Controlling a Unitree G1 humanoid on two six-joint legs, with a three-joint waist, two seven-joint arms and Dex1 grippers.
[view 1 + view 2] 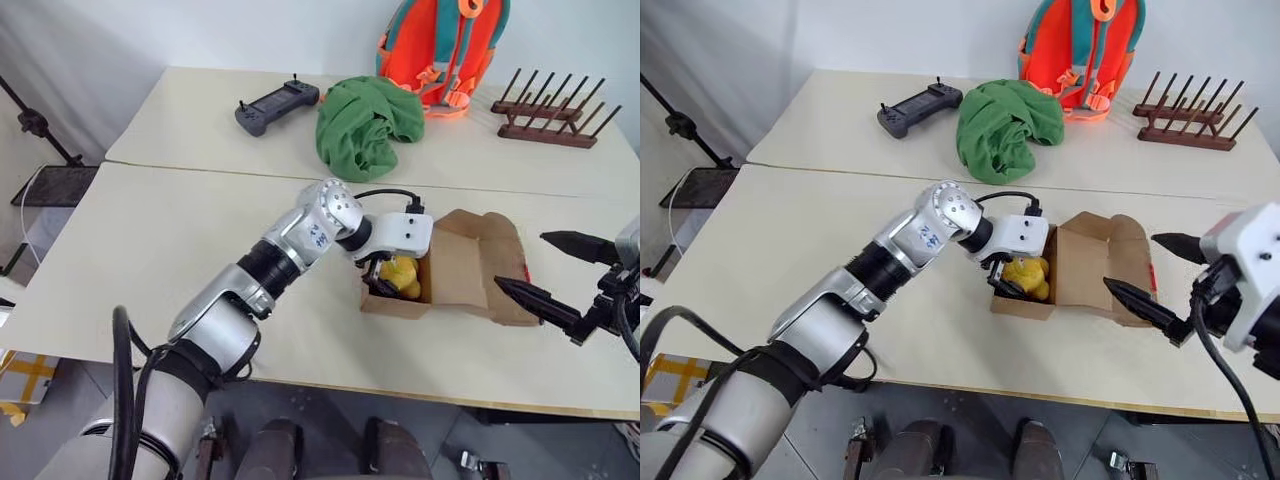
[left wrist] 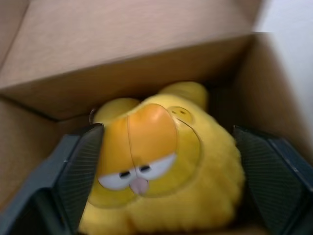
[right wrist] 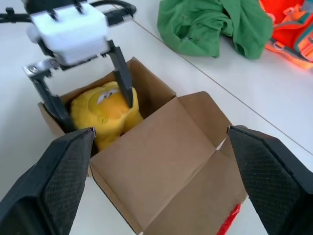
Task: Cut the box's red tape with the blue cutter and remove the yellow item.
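**Open carton with plush inside, left gripper reaching in.**

You see the yellow item (image 2: 161, 161), a soft plush cat face, sitting low in the box (image 3: 161, 161), which lies on the near table with its flaps folded out; the carton's front wall hides the plush's lower part from you in the head views. The left gripper (image 3: 88, 105) reaches into the box, its two black fingers (image 2: 80, 166) spread to either side of the plush and close against it; you cannot tell whether they press it or merely flank it. Of the red tape (image 3: 229, 223) you get a torn sliver at the edge of the right-hand flap. The right gripper (image 1: 555, 275) hangs released, fingers wide apart, just beyond the box's flaps and touching nothing. Behind, on the far table, lie a green cloth (image 1: 365, 125), a dark game controller (image 1: 277, 104), an orange backpack (image 1: 440, 50) cut off at the top, and a wooden peg rack (image 1: 550, 115).
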